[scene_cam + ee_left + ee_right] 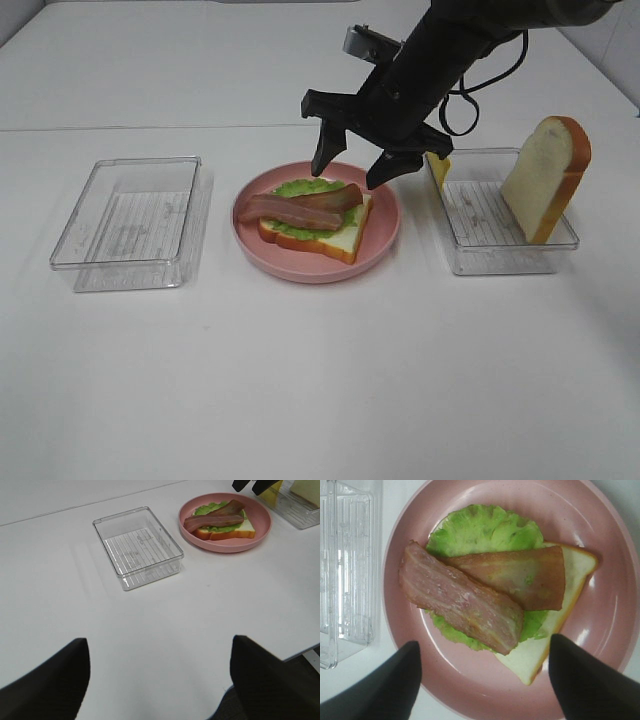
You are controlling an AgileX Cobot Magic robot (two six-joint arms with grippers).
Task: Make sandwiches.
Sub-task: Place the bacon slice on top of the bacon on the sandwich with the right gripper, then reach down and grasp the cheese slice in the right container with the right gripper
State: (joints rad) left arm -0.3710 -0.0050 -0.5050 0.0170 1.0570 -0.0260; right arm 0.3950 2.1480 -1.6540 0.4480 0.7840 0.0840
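Spread fingers of my right tool hang empty over the sandwich on the round pink plate, frame centre: one white bread slice, one green lettuce leaf, two brown-pink bacon strips lying left-to-right. One yellow cheese slice, likely next, sits just right of this tool in the right of two clear plastic trays, with one upright bread slice. My left tool, wide and empty, is farther.

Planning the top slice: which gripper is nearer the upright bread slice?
Right. The right gripper hangs over the pink plate, beside the tray holding the bread slice; the left gripper sits far off, past the other tray.
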